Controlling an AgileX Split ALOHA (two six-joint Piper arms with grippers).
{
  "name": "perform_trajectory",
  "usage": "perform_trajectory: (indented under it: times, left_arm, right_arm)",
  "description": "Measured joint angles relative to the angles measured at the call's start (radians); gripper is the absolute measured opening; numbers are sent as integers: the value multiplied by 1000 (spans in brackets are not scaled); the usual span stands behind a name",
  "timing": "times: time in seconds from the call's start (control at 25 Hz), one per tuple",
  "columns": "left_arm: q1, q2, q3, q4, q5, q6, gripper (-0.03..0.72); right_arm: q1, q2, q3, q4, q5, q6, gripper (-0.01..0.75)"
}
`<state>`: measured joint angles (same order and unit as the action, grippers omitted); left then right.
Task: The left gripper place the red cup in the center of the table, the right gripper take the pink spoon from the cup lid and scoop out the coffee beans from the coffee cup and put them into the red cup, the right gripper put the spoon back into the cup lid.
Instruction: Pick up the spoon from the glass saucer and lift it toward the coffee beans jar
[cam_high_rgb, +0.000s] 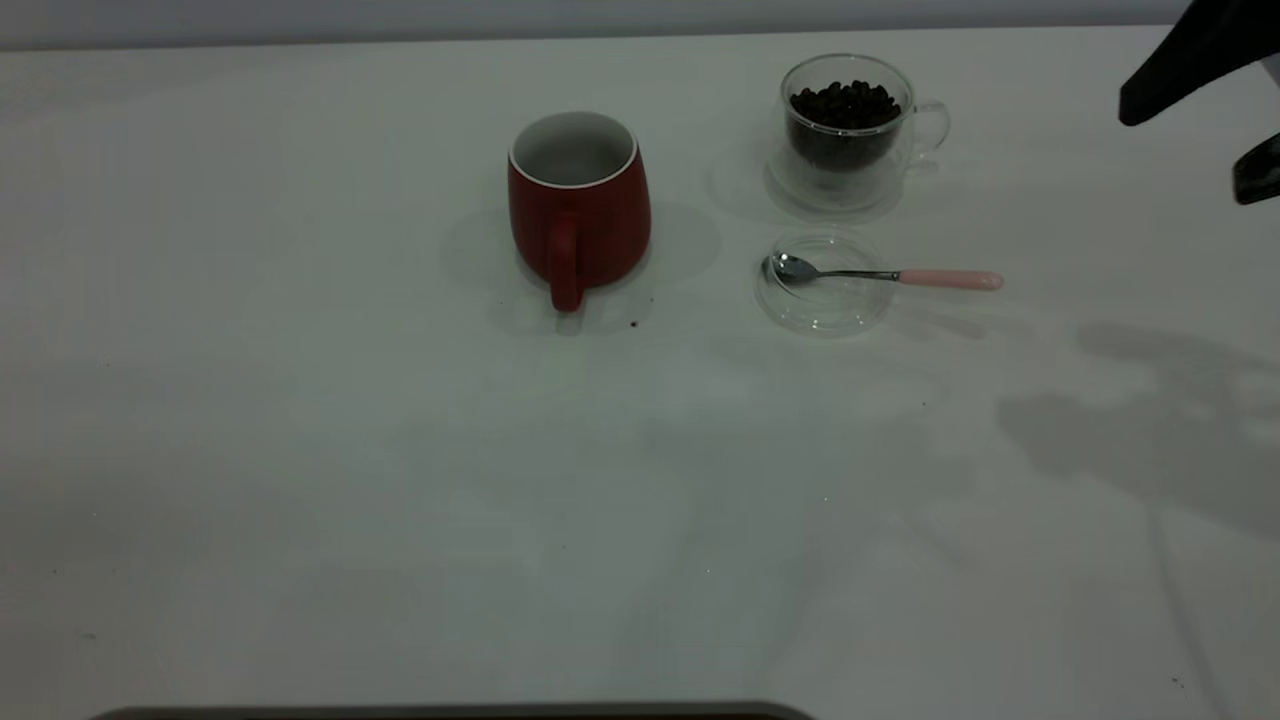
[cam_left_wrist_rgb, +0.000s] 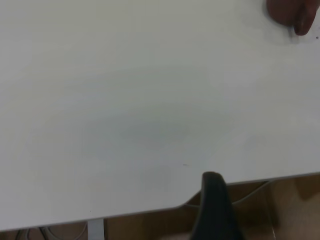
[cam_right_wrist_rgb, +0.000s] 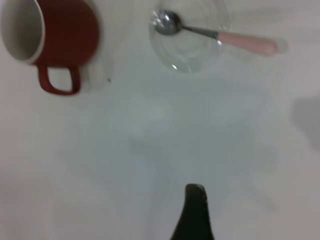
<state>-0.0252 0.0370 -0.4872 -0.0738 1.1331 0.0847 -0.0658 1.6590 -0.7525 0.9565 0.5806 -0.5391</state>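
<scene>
Two vessels stand on the white table (cam_high_rgb: 300, 480): the red cup (cam_high_rgb: 579, 205) near the centre, handle toward six o'clock, and the coffee cup (cam_high_rgb: 848, 130) at its two o'clock, well apart. The coffee beans (cam_high_rgb: 845, 104) fill the glass cup's inner bowl. The cup lid (cam_high_rgb: 825, 281) lies flat at six o'clock of the coffee cup. The pink spoon (cam_high_rgb: 880, 273) rests across it, bowl inside the lid, handle overhanging the rim toward three o'clock.

The right pincer (cam_high_rgb: 1215, 110) hangs high at the exterior view's two o'clock edge, fingers apart, holding nothing. The left pincer (cam_left_wrist_rgb: 215, 210) sits over the table's border, clear of the red cup; whether its fingers are apart or together cannot be determined.

Step in hand, as judged: pick up the spoon. Recommended procedure:
1. Bring the right pincer over the pink handle, outside the lid rim.
2. Align the fingers across the handle's axis.
3. Descend without touching the glass; the lid likely slides easily.
4. Lift level.

The table is plain, with a few dark specks and soft shadows. A pale wall runs behind.
</scene>
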Motion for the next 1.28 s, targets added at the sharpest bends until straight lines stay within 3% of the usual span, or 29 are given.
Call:
perform_trajectory:
  times: [0.28,0.76,1.28]
  left_arm:
    - [0,0,0,0,0,0,588]
    - [0,0,0,0,0,0,588]
    - [0,0,0,0,0,0,588]
  right_arm:
    - [-83,214,0,329,41,-314,703]
    - [-85,514,-6,789,57,-666,703]
    - [-85,756,-200,841,184,-818,697]
